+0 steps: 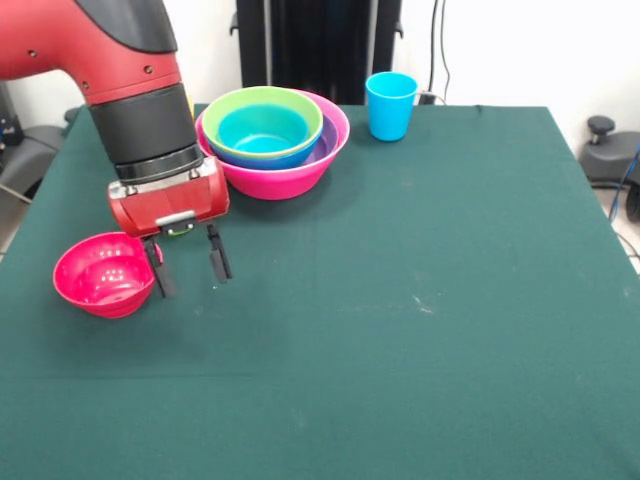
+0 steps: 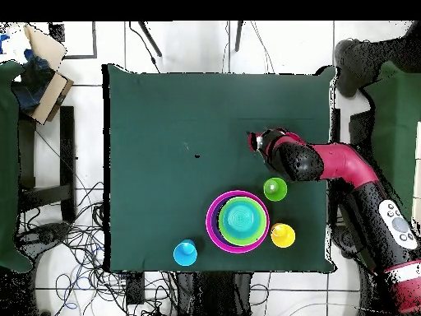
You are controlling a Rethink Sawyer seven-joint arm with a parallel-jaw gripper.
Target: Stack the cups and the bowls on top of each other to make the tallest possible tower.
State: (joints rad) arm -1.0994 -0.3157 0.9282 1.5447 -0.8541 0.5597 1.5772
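gripper fingers spread open, holding nothing, just beside the small red-pink bowl; nested bowls well apart

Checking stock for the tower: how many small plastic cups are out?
3. The blue plastic cup stands beside the nested bowl stack; the green cup and yellow cup stand on its other side. More may be hidden.
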